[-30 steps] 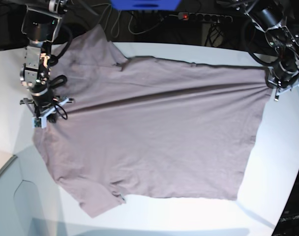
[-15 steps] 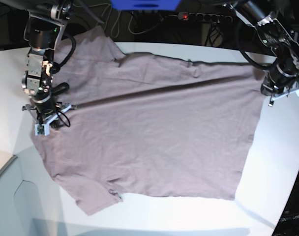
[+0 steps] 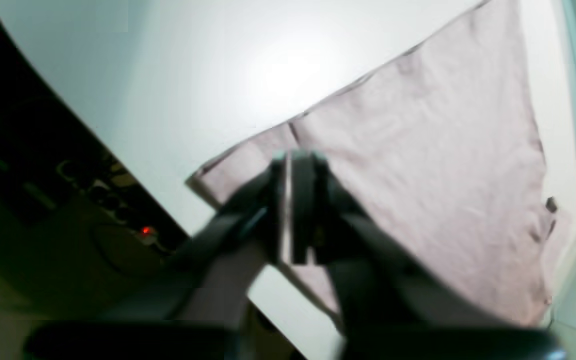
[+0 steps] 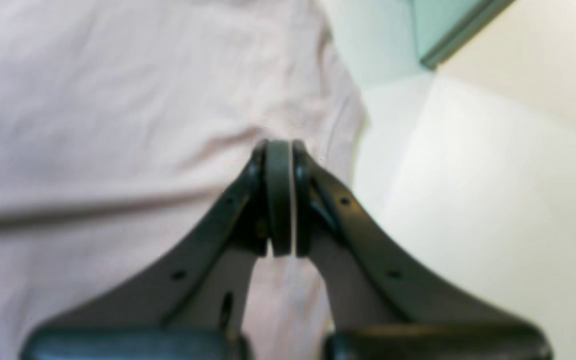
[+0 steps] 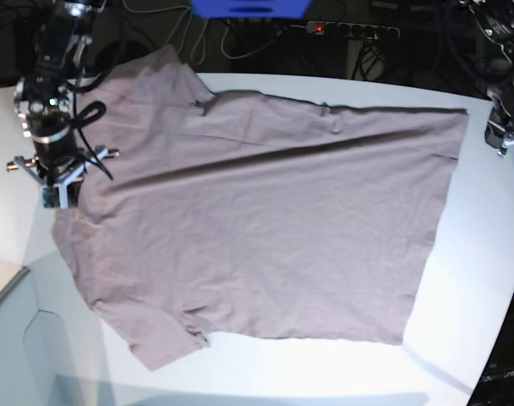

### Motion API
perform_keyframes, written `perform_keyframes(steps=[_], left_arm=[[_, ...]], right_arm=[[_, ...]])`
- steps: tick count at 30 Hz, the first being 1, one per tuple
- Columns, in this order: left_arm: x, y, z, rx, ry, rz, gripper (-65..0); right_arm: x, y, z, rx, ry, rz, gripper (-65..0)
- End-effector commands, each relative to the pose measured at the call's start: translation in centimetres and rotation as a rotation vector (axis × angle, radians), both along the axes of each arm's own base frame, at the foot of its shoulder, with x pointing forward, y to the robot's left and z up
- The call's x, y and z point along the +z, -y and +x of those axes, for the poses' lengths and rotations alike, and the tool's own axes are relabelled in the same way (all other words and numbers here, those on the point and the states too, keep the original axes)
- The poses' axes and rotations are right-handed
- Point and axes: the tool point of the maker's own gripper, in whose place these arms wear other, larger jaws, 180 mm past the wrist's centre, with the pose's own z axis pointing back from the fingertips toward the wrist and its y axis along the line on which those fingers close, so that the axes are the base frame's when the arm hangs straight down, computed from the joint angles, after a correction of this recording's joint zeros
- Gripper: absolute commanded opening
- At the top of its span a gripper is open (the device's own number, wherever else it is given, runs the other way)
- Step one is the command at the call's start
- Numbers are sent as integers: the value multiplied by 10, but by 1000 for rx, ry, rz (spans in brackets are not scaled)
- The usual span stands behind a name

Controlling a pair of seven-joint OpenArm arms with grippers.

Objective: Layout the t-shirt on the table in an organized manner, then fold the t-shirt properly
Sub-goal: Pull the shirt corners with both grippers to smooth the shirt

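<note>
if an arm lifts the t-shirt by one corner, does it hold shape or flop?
Probably flops: the t-shirt lies thin and flat on the table, with a long soft crease across it, so nothing looks stiff. Likely light for its size. A one-corner lift would probably drag and bunch the rest rather than raise it whole.

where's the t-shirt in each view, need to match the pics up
Base: the t-shirt lies spread over most of the table, hem toward the right.
Left wrist: it fills the right half, one corner just behind the left gripper.
Right wrist: it covers the left and centre, under the right gripper.
Shared landmark: the long diagonal crease across the cloth, plain in the base and right wrist views; it cannot be made out in the left wrist view.
</note>
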Motion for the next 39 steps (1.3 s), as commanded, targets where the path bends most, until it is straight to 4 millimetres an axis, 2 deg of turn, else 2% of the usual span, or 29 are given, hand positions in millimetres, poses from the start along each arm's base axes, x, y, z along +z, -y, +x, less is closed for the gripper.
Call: perform_keyframes(steps=[1,5,7,11,14,17,22,26,28,35,39], left_arm=[[7,-6,4,-2,18,9,-509],[-8,-13,-1,8,-22,-20,-276],[-19,-14,-4,17,-46,-46,-218],[-27,-24,-3,54,-43,-37,-219],[-38,-31,-9,76,-79,-3,-219],[-52,-23,2,29,-130,29,-219],[-63,-10,8,-47,-184,95,-229],[-64,-10,10,-63,-188,136,-353],[-65,-9,10,-65,-191,139,-384],[-67,-10,1,-69,-211,144,-327],[-70,-10,-1,-68,-217,140,-327]], right_arm=[[8,-16,-4,70,8,14,-650],[-5,-44,-47,156,-91,45,-650],[-12,-48,-66,153,-128,55,-650],[-27,-48,-99,152,-209,61,-556],[-33,-47,-115,148,-244,63,-474],[-35,-34,-125,106,-261,56,-423],[-35,-19,-137,71,-282,45,-422],[-35,-6,-147,23,-291,52,-422],[-34,2,-152,-12,-295,47,-420],[-35,7,-158,-28,-305,41,-417],[-35,7,-158,-28,-305,41,-417]])
